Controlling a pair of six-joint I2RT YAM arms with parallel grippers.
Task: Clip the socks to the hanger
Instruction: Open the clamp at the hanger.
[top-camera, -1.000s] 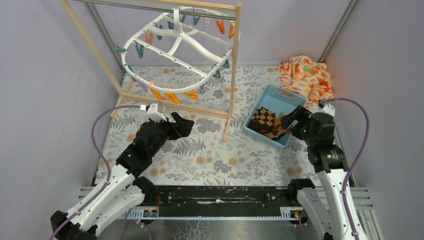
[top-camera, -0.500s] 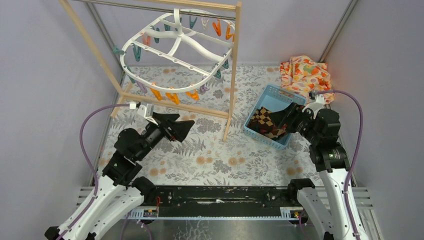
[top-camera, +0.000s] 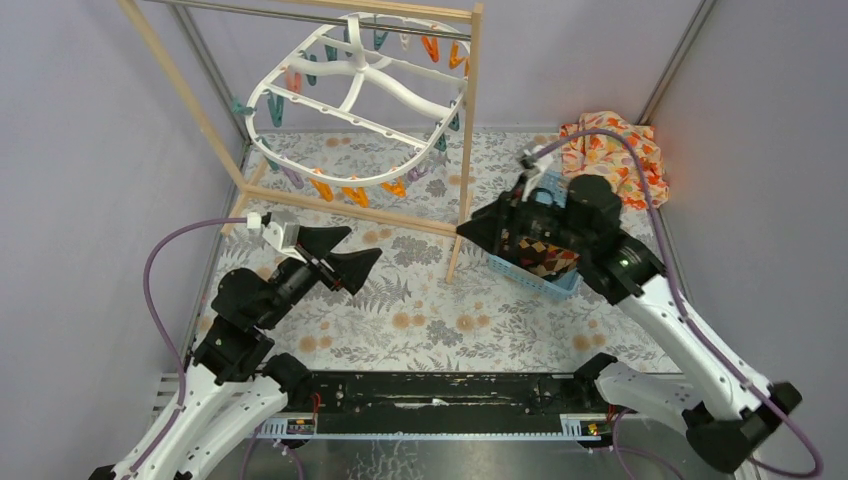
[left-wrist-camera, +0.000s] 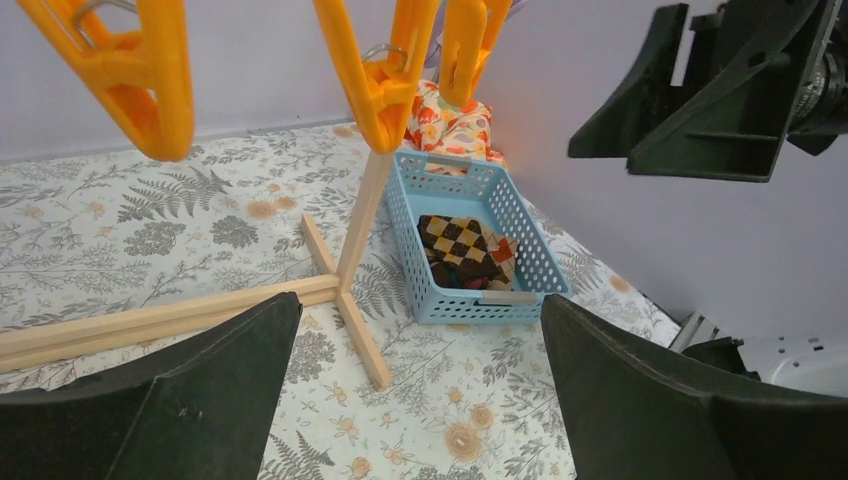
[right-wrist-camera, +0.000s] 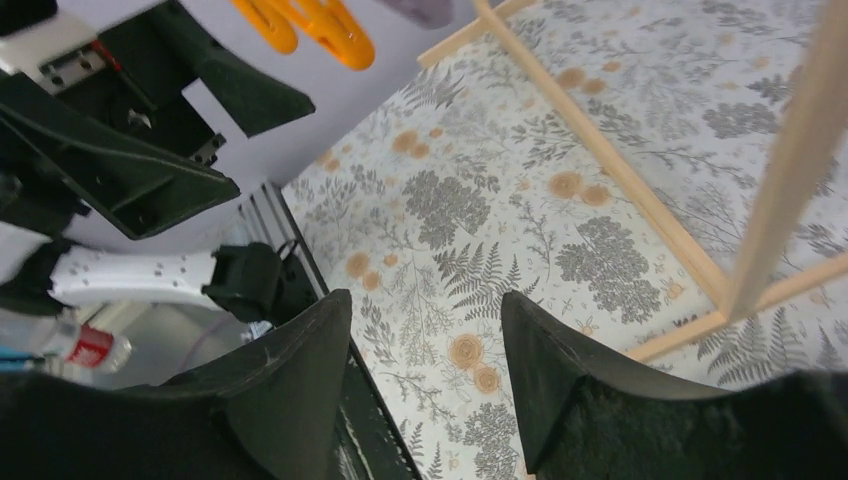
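The white oval hanger (top-camera: 355, 100) hangs from the wooden rack's top rail, with teal, orange and purple pegs round its rim. Its orange pegs (left-wrist-camera: 385, 70) dangle at the top of the left wrist view. A dark brown checked sock (top-camera: 535, 250) lies in the blue basket (top-camera: 520, 272); it also shows in the left wrist view (left-wrist-camera: 462, 248). I cannot make out the magenta sock. My left gripper (top-camera: 362, 245) is open and empty, below the hanger's near rim. My right gripper (top-camera: 468, 228) is open and empty, raised beside the rack's right post, left of the basket.
The wooden rack's right post (top-camera: 465, 150) and floor rail (top-camera: 350, 208) stand between the two grippers. An orange floral cloth (top-camera: 612, 150) lies at the back right, behind the basket. Grey walls close in both sides.
My right arm has lifted from the basket and swung left, its gripper now by the rack post. My left gripper has risen and turned. The hanger has swung.
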